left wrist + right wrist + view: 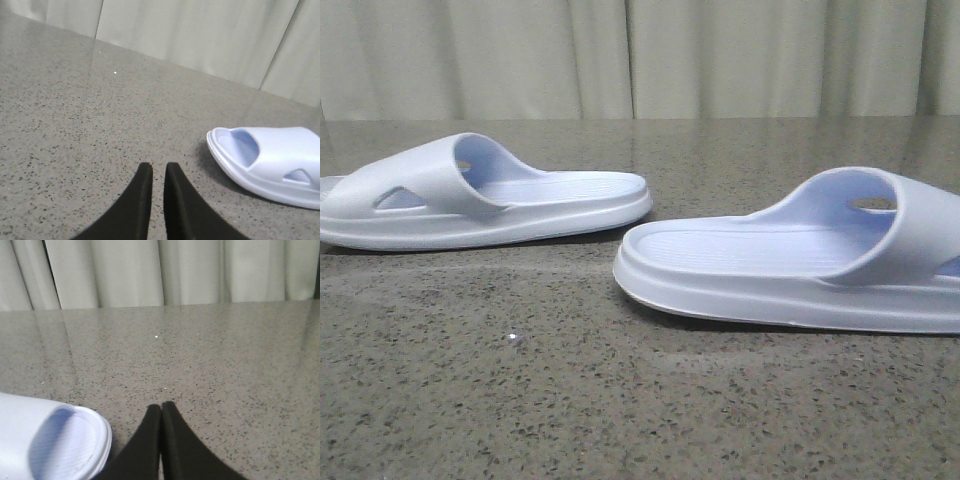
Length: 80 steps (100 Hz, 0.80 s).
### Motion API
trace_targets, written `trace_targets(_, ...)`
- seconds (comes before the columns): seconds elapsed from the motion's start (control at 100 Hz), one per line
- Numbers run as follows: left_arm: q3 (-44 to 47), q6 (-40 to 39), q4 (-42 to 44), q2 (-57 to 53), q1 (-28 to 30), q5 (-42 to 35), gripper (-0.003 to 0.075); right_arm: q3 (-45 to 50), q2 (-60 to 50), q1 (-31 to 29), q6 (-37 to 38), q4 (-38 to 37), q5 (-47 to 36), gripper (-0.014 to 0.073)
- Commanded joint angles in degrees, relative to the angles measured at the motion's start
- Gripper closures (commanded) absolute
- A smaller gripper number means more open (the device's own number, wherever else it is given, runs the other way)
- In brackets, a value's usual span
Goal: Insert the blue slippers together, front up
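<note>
Two pale lavender-blue slippers lie soles down on the speckled grey table. In the front view the left slipper (480, 195) sits at the left and the right slipper (800, 260) nearer at the right, their heels facing each other and apart. No gripper shows in the front view. In the left wrist view my left gripper (158, 170) hovers over bare table, its jaws a narrow slit apart and empty, with a slipper (270, 162) off to one side. In the right wrist view my right gripper (161, 407) is shut and empty, beside a slipper's toe end (55, 440).
The grey speckled tabletop (570, 400) stretches round both slippers. A pale curtain (640, 55) hangs behind the table's far edge. Nothing else stands on the table in these views.
</note>
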Motion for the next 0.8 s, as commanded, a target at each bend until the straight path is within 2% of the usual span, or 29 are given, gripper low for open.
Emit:
trace_targets(0.0,0.5,-0.5,-4.8,-1.5,0.1,-5.6,0.0705,1.1,0.3,-0.5,-0.2,6.0,-5.0,0.0683)
trace_targets(0.19,0.5,-0.5,-19.4,-1.5,0.1,-13.7,0.0705,1.1,0.3,-0.5,-0.2,19.2,-5.9,0.0683)
trace_targets(0.27,0.1,-0.5,-22.3,-1.5,0.1,-16.3,0.0705,0.9,0.3,-0.5,-0.2,25.1,-5.9,0.0683)
trace_targets(0.48,-3.4,-0.5,-22.2,0.8,0.1,-14.5,0.0705,-4.4,0.5,-0.5,-2.0,25.9,-2.0,0.0670)
trace_targets(0.56,-6.8,-0.3,-18.7,4.8,0.1,-12.8,0.0705,-7.6,2.5,-0.5,-3.3,25.9,-0.5,0.0670)
trace_targets(0.64,-11.7,-0.3,-9.9,10.3,0.1,-8.4,0.0705,-12.7,6.6,-0.5,-4.7,24.2,2.6,0.0670)
trace_targets(0.79,-24.4,-0.3,3.9,23.5,0.1,4.7,0.0705,-23.9,18.8,-0.5,-5.1,16.5,15.8,0.0670)
